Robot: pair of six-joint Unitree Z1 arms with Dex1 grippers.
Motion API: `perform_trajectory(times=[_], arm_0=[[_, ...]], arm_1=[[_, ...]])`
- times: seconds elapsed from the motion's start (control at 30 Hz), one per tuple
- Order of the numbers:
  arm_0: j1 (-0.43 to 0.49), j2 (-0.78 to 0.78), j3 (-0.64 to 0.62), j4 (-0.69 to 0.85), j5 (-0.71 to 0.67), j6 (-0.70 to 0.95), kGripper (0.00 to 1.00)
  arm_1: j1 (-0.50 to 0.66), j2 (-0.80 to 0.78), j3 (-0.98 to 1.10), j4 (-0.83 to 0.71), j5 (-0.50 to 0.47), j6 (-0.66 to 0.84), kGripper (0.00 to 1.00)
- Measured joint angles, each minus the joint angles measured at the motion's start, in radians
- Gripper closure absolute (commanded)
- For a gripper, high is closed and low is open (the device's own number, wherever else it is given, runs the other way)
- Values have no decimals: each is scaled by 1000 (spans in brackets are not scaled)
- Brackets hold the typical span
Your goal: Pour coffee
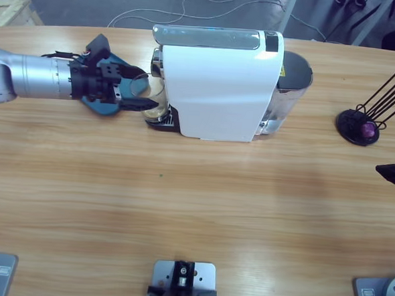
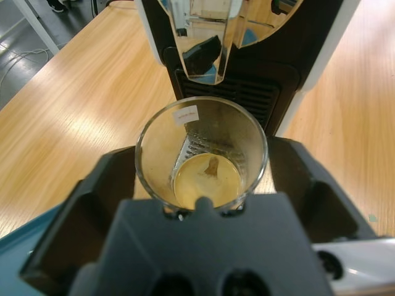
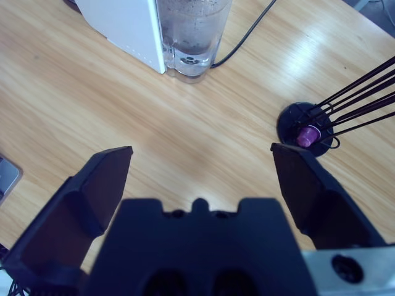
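Straddling the glass tumbler under the coffee machine, the left gripper holds it clamped. The left wrist view shows the coffee. The right gripper hangs released over the counter.

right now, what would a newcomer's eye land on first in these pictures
The big white coffee machine at the table's far middle dominates. At its left end the left pincer is closed around a clear glass tumbler on the drip grate under the spout, with a shallow layer of tan coffee in the bottom. Far right, a black wire capsule stand holds one purple capsule, near the open, empty right pincer.
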Motion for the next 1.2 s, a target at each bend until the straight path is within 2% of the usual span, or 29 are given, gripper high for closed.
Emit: perform_trajectory(times=[0.07,0.13,0.17,0.43,0.7,0.8,1.03,1.2], arm_0=[[0,0,0,0,0,0,744],[0,0,0,0,1,0,953],[0,0,0,0,1,0,997],[0,0,1,0,13,-4,1000],[17,-91,29,-2,152,-98,1000],[52,-139,42,-2,205,-133,1000],[222,-163,52,-2,307,-251,1000],[262,-107,44,-2,375,-273,1000]], arm_1=[[0,0,0,0,0,0,0],[0,0,0,0,0,0,0],[0,0,0,0,0,0,0],[0,0,0,0,0,0,0],[0,0,0,0,0,0,3],[0,-1,3,0,0,0,4],[0,-5,13,-2,0,0,0],[0,-7,13,-2,0,0,0]])
